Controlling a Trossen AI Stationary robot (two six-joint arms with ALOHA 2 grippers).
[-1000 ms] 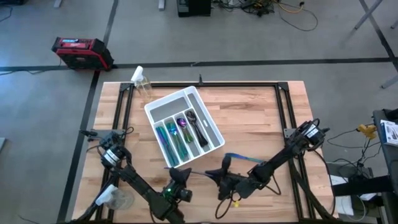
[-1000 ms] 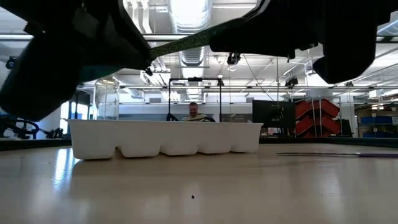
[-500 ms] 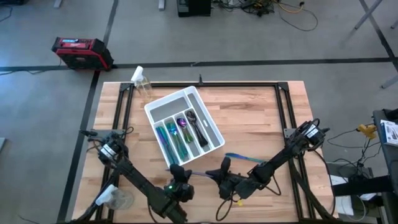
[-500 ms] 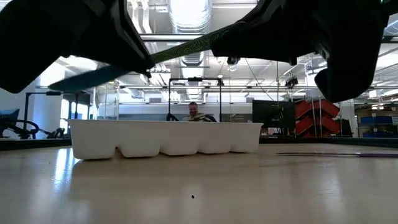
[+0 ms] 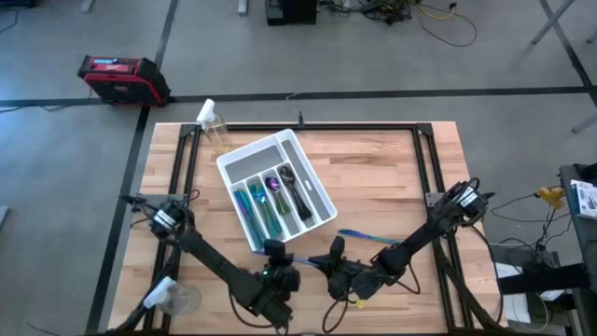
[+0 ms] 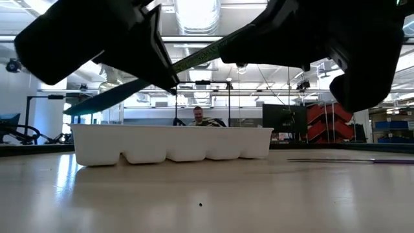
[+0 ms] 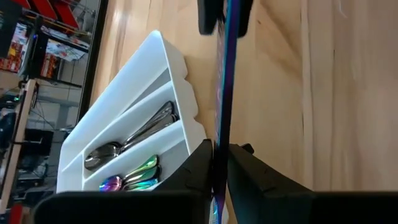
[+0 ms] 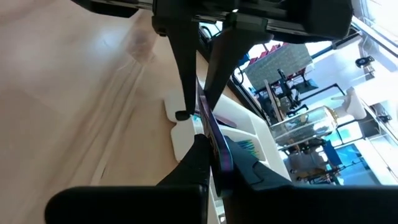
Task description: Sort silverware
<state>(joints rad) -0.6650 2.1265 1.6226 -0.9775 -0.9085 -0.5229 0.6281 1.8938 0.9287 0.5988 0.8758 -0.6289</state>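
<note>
A slim iridescent knife (image 5: 303,262) hangs above the table's near middle, between my two grippers. My left gripper (image 5: 277,263) is shut on it near the white tray's (image 5: 317,217) near corner. My right gripper (image 5: 328,266) is shut on its other end. In the low view the teal blade end (image 6: 107,98) sticks out free and lower than the rest. The tray holds several forks and spoons (image 5: 270,201), lying flat in its compartments. One more blue piece (image 5: 364,236) lies flat on the wood to the right. My left gripper pinches the knife's flat sides (image 7: 219,138) between its two fingers, partway along it. The shaft runs straight on ahead of the fingers to the other gripper. The knife is clear of the table and tilted, blade end low. My right gripper pinches the knife at its other end (image 8: 211,138) between its two fingers, coming from the table's right. The knife runs on ahead of the fingers to the left gripper's fingers (image 8: 186,68). It hangs clear of the table.
A spray bottle (image 5: 213,121) stands at the table's far left corner. A clear cup (image 5: 175,299) stands at the near left. A red case (image 5: 121,77) lies on the floor beyond the table. A person (image 6: 202,116) sits far behind the tray.
My left gripper has gone a little toward the table's right and far edges, nearer the tray's corner and my right gripper. In the low view the knife's blade end has come farther out of the gripper and sits lower.
</note>
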